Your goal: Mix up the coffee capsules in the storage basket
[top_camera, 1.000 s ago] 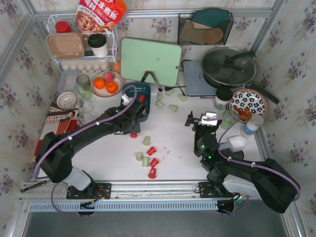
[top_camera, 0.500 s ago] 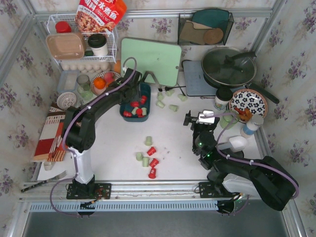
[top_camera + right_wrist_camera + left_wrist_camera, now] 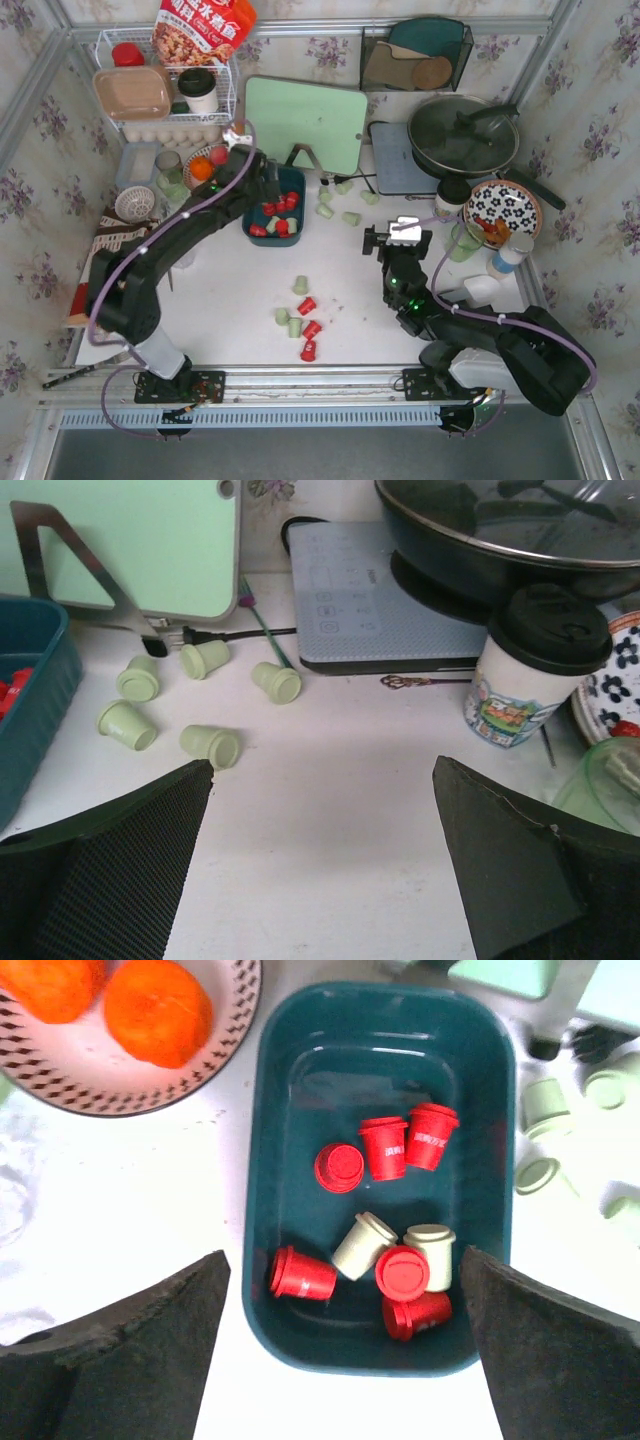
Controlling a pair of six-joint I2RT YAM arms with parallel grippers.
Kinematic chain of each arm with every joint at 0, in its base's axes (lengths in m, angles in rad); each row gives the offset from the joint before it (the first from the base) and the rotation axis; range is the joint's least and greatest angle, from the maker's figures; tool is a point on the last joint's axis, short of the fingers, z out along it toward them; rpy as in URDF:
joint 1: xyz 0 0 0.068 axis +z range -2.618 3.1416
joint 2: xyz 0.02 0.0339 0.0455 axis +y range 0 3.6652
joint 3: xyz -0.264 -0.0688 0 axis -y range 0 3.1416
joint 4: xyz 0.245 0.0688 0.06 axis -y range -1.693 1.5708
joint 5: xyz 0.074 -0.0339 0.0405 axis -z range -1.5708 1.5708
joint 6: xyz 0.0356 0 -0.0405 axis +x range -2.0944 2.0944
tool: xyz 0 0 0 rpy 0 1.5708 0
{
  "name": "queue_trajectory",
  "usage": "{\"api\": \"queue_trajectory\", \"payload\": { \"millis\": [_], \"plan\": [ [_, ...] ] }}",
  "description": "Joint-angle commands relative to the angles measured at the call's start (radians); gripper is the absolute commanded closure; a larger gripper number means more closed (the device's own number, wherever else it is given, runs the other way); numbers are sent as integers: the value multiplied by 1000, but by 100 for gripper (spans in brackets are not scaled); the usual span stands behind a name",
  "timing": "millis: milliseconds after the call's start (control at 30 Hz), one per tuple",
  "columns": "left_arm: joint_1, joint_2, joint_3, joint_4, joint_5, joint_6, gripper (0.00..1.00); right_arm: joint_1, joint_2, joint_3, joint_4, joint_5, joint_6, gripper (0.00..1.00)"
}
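The storage basket (image 3: 262, 1110), a dark teal tub, holds several red coffee capsules (image 3: 385, 1147) and two pale green ones (image 3: 365, 1243). My left gripper (image 3: 343, 1255) hovers open above the basket's far end with nothing between its fingers; in the top view it (image 3: 264, 185) hangs over the basket (image 3: 270, 242). A small cluster of red and green capsules (image 3: 300, 312) lies mid-table. Several green capsules (image 3: 210, 743) lie by the cutting board. My right gripper (image 3: 321, 762) is open and empty above bare table, to the right of them, and shows in the top view (image 3: 374, 242).
A plate of oranges (image 3: 160, 1010) sits left of the basket. Behind stand a green cutting board (image 3: 305, 120), an induction hob with a lidded pan (image 3: 462, 130) and a wire rack (image 3: 165, 90). A lidded paper cup (image 3: 525, 670) and a patterned plate (image 3: 502, 208) are at right.
My left arm rose and swung back over the basket, and its jaws opened wide. The right gripper drifted slightly left, still open.
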Motion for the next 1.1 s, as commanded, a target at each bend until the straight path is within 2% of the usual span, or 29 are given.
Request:
{"api": "queue_trajectory", "payload": {
  "millis": [0, 100, 167, 267, 367, 633, 767, 833, 933, 1067],
  "plan": [
    [18, -156, -46, -38, -53, -76, 1, 0, 15, 35, -81, -59, 61, 0],
    [74, -273, -64, -226, -18, -207, 1, 0, 27, 58, -135, -89, 85, 0],
    [116, -361, -68, -320, 41, -197, 1, 0, 37, 84, -180, -110, 104, 0],
    [128, -477, -40, -511, -15, -207, 1, 0, 63, 114, -225, -144, 115, 0],
    [127, -595, -44, -653, -6, -181, 1, -4, 106, 147, -262, -170, 114, 0],
    [126, -966, -260, -667, 92, 25, 1, -53, 276, 276, -378, -247, 132, 0],
    [126, -1126, -424, -580, 64, 20, 1, -87, 364, 370, -449, -302, 133, 1],
    [127, -1161, -477, -551, 58, 19, 1, -105, 415, 432, -496, -340, 137, 3],
    [127, -1165, -459, -579, 43, 26, 1, -136, 492, 528, -577, -396, 156, 9],
    [127, -1176, -460, -578, 62, 30, 0, -170, 581, 601, -583, -417, 185, 12]
  ]
}}
